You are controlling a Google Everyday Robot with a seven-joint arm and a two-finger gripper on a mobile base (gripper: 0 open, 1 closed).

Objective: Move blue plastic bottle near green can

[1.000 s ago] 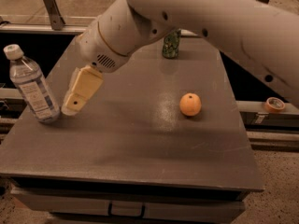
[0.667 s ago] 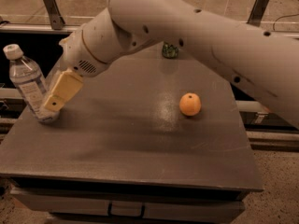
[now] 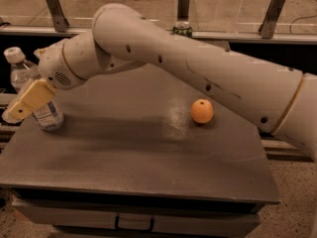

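It looks like the grasping step: the yellow end effector [image 3: 22, 105] sits against the tall bluish clear plastic bottle [image 3: 48, 116] at the desk's [image 3: 148, 152] nine o'clock edge, clamped or not I cannot tell, and next must carry it upright toward the small green can [image 3: 183, 29] at twelve o'clock.

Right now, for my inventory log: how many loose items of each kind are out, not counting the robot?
Bottles: 1, the blue plastic bottle, far left.
Cans: 1, the green can, at the back.
Fruit: 1, the orange.
Total: 3.
The gripper is right at the bottle.
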